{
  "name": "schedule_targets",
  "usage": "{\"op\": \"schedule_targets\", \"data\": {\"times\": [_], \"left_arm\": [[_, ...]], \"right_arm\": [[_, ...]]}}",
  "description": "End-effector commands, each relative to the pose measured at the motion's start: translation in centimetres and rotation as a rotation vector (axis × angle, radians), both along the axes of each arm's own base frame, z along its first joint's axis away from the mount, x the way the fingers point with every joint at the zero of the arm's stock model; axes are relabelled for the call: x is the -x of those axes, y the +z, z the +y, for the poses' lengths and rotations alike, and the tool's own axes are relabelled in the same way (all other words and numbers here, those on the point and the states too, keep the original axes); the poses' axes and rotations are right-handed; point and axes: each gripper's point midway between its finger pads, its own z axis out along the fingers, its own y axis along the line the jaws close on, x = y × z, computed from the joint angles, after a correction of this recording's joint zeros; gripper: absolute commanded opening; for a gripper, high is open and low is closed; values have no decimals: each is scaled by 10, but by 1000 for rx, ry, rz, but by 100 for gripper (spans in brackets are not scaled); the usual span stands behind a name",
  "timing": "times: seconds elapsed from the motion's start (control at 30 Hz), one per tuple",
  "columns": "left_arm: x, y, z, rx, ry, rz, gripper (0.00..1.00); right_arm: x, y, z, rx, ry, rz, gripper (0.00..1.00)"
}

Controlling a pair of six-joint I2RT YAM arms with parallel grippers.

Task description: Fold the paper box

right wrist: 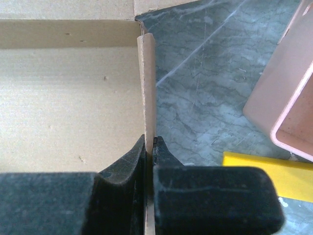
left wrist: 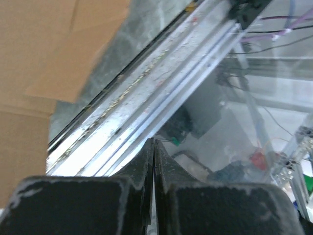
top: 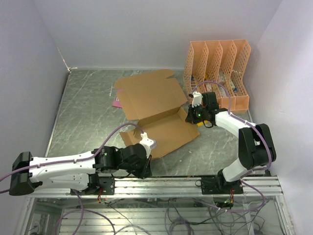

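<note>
The paper box [top: 156, 105] is a brown cardboard sheet in the middle of the table, its near part folded into a shallow tray with raised walls. My right gripper [top: 190, 115] is shut on the tray's upright right wall [right wrist: 146, 83]; in the right wrist view [right wrist: 149, 139] the fingers pinch that wall's edge. My left gripper [top: 150, 145] is shut and empty at the tray's near left corner. In the left wrist view [left wrist: 153, 143] it points past the table edge, with cardboard [left wrist: 39, 49] at the upper left.
An orange lattice file organizer [top: 217, 68] stands at the back right, close to the right arm; it also shows in the right wrist view [right wrist: 288, 98]. A yellow flat piece [right wrist: 264, 169] lies beside the right gripper. A pink card [top: 116, 103] peeks from under the box's left. An aluminium rail [top: 195, 183] runs along the near edge.
</note>
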Motion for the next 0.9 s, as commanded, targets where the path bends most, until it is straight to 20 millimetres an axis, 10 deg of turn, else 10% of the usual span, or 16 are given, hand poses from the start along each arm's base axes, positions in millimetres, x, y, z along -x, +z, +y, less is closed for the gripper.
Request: {"op": "schedule_targets", "data": {"times": [0.0, 0.37, 0.87], "left_arm": [[-23, 2, 10, -96, 116, -73, 7], [-96, 8, -9, -230, 364, -335, 7], [-129, 2, -56, -236, 316, -421, 7]], "right_arm": [[-2, 2, 4, -29, 7, -6, 0], [-1, 2, 3, -30, 10, -6, 0], [-1, 3, 3, -30, 10, -10, 0]]}}
